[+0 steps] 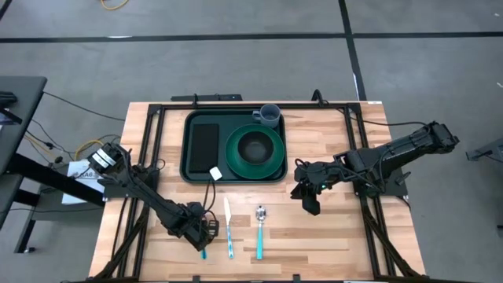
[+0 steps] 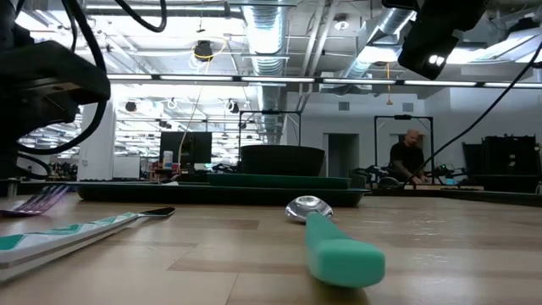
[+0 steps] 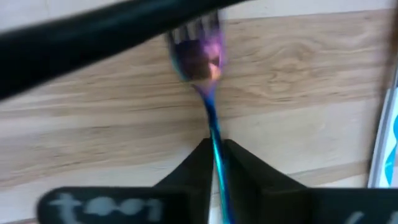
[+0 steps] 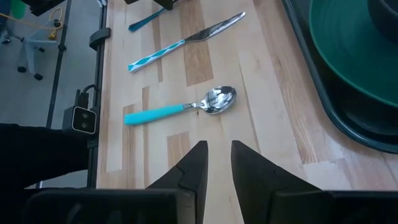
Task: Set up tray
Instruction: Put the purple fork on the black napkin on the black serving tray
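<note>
Left gripper [image 1: 206, 228] clenched on the iridescent metal fork [image 3: 200, 59], near-left of the large dark green plastic tray [image 1: 191, 171]. We see right gripper [image 1: 308, 196] slightly parted, holding nothing, right of tray.

Bright ceiling lights, soft shadows; the fork [image 3: 202, 59] is blurred, the spoon [image 2: 334, 237] sharp.

There is one tray [image 1: 189, 169], one round green plate [image 1: 236, 157], one dark bowl [image 1: 254, 145], one cup [image 1: 269, 115], one black napkin [image 1: 205, 141], one fork [image 3: 199, 59], one knife [image 1: 229, 228] and one spoon [image 1: 260, 228].
</note>
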Controlling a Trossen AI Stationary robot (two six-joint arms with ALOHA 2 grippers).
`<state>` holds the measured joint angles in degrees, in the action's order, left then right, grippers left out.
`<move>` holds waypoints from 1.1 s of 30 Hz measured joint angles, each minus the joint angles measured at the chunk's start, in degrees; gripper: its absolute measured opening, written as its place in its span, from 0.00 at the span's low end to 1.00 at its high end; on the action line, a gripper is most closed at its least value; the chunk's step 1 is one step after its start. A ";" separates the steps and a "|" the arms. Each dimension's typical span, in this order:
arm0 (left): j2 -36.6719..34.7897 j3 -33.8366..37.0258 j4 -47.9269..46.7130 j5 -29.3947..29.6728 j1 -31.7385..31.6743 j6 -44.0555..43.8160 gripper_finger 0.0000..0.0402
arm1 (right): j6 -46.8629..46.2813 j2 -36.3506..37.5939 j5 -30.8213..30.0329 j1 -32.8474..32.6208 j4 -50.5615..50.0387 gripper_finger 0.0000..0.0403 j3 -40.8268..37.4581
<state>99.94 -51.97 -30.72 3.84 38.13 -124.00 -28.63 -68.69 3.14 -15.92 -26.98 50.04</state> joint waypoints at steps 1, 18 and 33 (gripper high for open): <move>0.00 0.00 0.00 -0.02 0.00 0.40 0.04 | 0.03 0.00 -0.01 0.00 0.01 0.16 0.00; -6.25 0.79 -9.43 4.36 -0.13 -0.25 0.00 | 0.24 0.00 -0.07 0.00 0.00 0.16 0.00; -25.52 0.39 -31.71 15.86 -9.08 5.07 0.00 | 1.65 0.00 -0.20 1.83 -0.02 0.16 0.00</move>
<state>74.43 -51.57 -62.43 19.69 29.05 -118.93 -26.98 -68.69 2.94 -14.10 -27.00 50.04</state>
